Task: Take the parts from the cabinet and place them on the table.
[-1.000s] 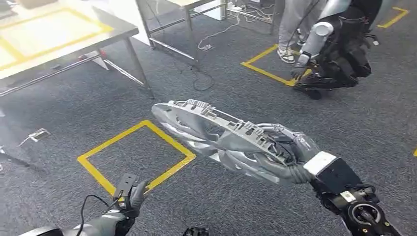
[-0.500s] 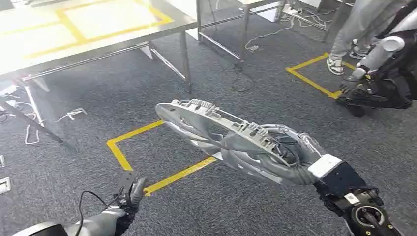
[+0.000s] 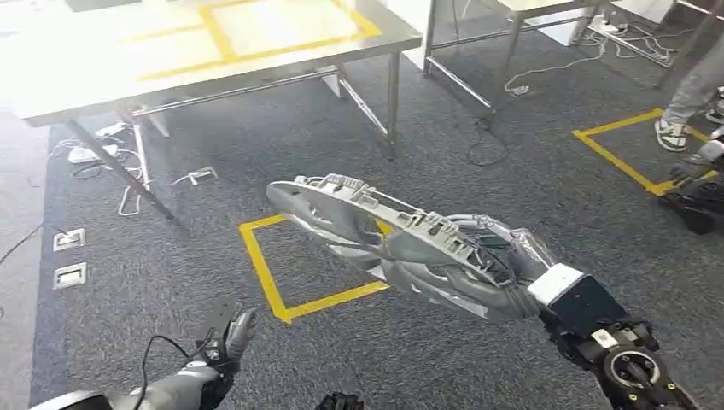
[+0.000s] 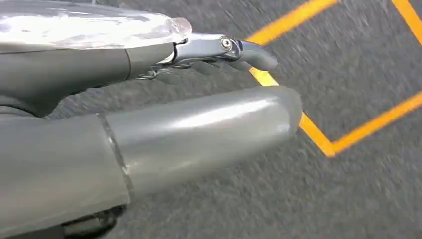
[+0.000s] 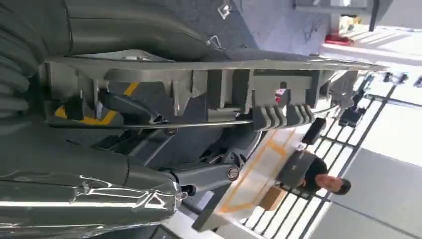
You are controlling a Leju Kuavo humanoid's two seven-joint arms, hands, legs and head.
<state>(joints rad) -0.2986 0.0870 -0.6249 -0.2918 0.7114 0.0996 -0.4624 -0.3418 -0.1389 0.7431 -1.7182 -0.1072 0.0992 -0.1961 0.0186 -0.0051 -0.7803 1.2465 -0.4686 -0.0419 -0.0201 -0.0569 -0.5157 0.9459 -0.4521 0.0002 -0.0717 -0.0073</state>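
Note:
A long grey plastic part (image 3: pixel 359 218) with ribs and clips hangs over the carpet, gripped at its near end by my right hand (image 3: pixel 499 273). The right wrist view shows the part's ribbed edge (image 5: pixel 199 84) close up, with my right hand (image 5: pixel 74 189) wrapped around it. My left hand (image 3: pixel 229 335) is low at the bottom left, fingers apart and holding nothing; in the left wrist view it (image 4: pixel 199 99) hangs over the carpet. A steel table (image 3: pixel 85 77) marked with yellow tape stands ahead at the upper left, well beyond the part.
A yellow tape square (image 3: pixel 282 290) lies on the carpet under the part. A second table's legs (image 3: pixel 504 51) and cables (image 3: pixel 546 68) are at the back right. A person's shoe (image 3: pixel 674 132) and dark equipment (image 3: pixel 700 205) are at the right edge. Floor sockets (image 3: pixel 68 256) sit at the left.
The camera has turned: the table, floor square and person have all slid rightward in the picture, and the table is now more central. My right hand still holds the part.

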